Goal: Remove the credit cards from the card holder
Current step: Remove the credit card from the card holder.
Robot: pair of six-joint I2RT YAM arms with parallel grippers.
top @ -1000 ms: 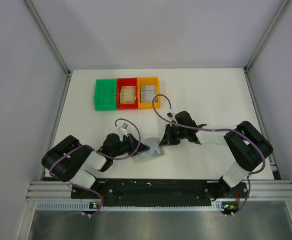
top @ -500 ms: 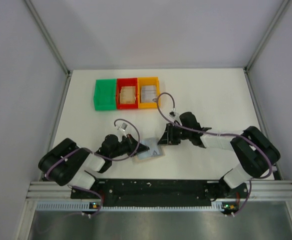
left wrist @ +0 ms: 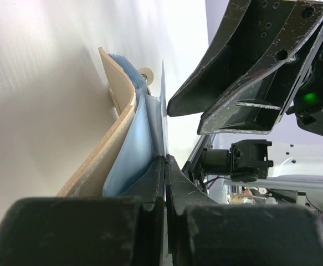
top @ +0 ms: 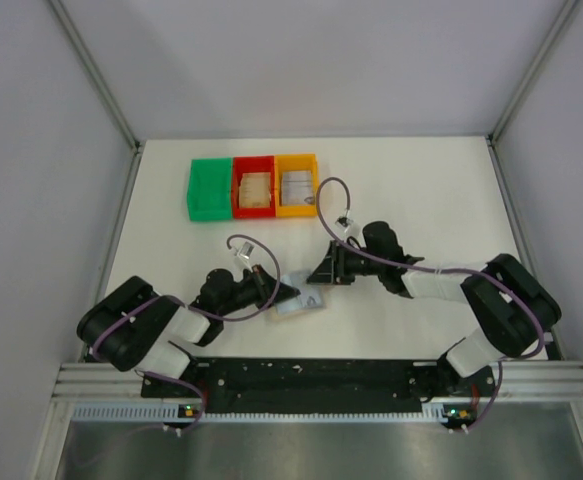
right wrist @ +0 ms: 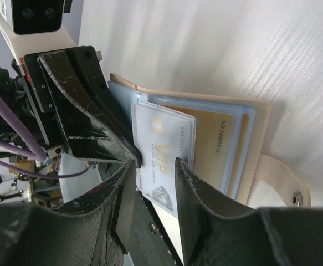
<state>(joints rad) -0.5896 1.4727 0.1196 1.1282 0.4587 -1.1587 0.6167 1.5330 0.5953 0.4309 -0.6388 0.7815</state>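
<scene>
Card holder (top: 301,300): lying open on the desk (top: 421,190), between my pincers
Left pincer (left wrist: 165,159): clamping its blue-grey lining
Right pincer (right wrist: 154,163): gaping astride a silver card (right wrist: 164,145)
Versus earlier: my right one is sitting slightly shifted

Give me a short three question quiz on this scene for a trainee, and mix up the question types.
1. True or false: the red bin holds tan cards.
2. What is the left claw shut on? A: a sleeve of the card holder; B: a loose card on the table; C: nothing.
3. Fill in: the silver card between the open fingers of the right claw reads ___.
Key: 1 true; 2 A; 3 VIP.
</scene>
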